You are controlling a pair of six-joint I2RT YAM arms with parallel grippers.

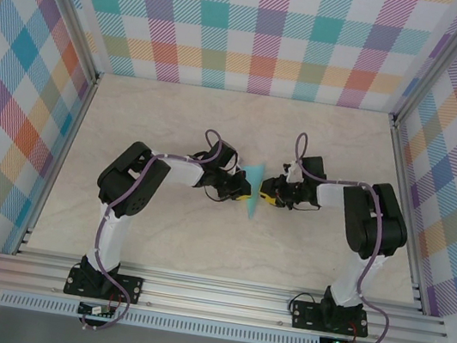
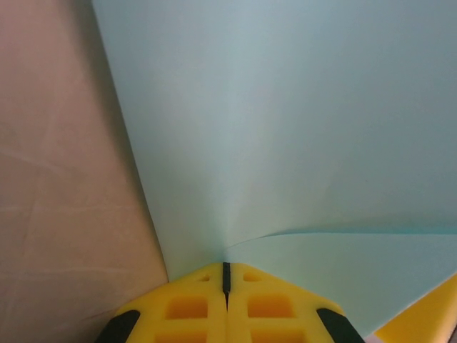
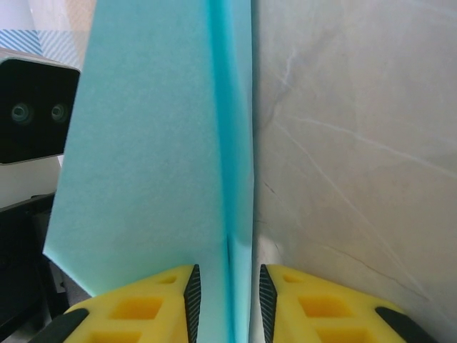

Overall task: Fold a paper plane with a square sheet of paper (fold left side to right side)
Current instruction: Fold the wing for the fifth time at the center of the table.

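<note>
Now thin turquoise folded paper plane [image 3: 143,143] pinched in shut L jaws; R jaws apart round crease. Risk: one-sided hold, paper droops, fold reopens.

A pale table [image 1: 199,245] with faint veins lies under the fingers [image 1: 245,198] and all around them, checked walls [image 1: 260,28] of many colours stand beyond and beside them, and a grey metal rail [image 1: 217,296] runs behind them.

paper plane [image 1: 253,191] — over table [image 1: 218,126], centre
</note>
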